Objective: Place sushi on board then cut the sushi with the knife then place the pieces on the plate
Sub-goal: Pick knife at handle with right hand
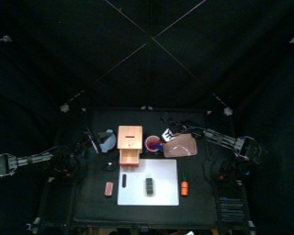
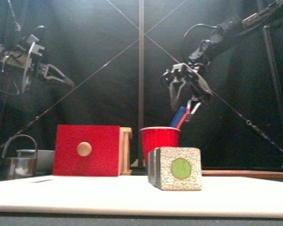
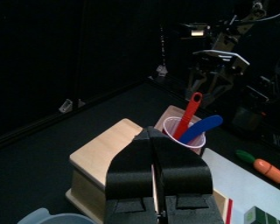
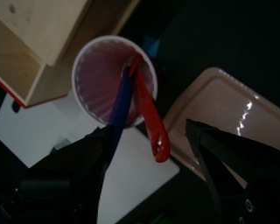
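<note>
The sushi roll stands on the white board in front of the red cup, so you are at the knife pick: your right gripper hangs spread above the cup and should next drop and pinch one handle without tipping it. Your left gripper, pressed together, hangs high, well left of the cup. Count one roll, one board, one cup, one red knife, one blue knife, and one pink tray just beside the cup.
</note>
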`<control>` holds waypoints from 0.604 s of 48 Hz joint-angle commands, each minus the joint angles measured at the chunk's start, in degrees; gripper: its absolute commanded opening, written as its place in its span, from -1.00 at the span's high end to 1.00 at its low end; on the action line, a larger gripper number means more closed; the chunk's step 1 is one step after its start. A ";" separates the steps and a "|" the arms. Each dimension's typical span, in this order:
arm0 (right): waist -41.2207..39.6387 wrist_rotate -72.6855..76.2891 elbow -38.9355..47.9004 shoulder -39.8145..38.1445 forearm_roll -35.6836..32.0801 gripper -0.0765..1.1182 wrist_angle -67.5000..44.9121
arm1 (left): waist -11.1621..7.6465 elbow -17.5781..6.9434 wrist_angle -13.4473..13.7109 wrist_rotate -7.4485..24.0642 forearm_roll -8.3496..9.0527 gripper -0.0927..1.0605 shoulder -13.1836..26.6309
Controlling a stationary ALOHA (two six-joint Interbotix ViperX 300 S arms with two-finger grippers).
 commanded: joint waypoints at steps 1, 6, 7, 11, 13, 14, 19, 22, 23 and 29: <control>-0.18 -0.18 -3.96 1.23 0.26 -0.72 4.13 | 0.26 -0.88 -0.53 0.09 0.18 0.66 0.09; -0.18 -0.26 -6.15 3.25 0.18 -0.72 6.86 | 0.35 -0.88 -0.53 0.09 0.18 0.66 0.09; -0.18 -0.35 -6.50 3.52 0.09 -0.72 7.29 | 0.35 -0.88 -0.53 0.09 0.18 0.66 0.09; -0.26 -0.62 -8.26 4.92 0.00 -0.71 9.23 | 0.35 -0.88 -0.53 0.09 0.18 0.66 0.09; -0.62 -0.62 -9.23 5.45 0.09 -0.71 10.20 | 0.35 -0.88 -0.53 0.09 0.18 0.66 0.09; -0.79 -0.79 -9.67 5.71 0.09 -0.72 10.72 | 0.35 -0.88 -0.62 0.09 0.18 0.66 0.09; -1.93 -1.14 -11.95 7.38 0.44 -0.71 15.38 | 0.35 -0.88 -0.53 0.09 0.18 0.66 0.09; -2.20 -1.14 -13.01 8.17 0.44 -0.71 17.14 | 0.26 -0.79 -0.53 0.09 0.18 0.66 0.09; -2.20 -1.14 -13.36 8.35 0.44 -0.71 17.49 | 0.35 -0.79 -0.53 0.09 0.18 0.66 0.09; -2.29 -1.14 -14.41 9.14 0.62 -0.71 18.37 | 0.35 -0.44 -0.53 0.09 0.18 0.66 0.09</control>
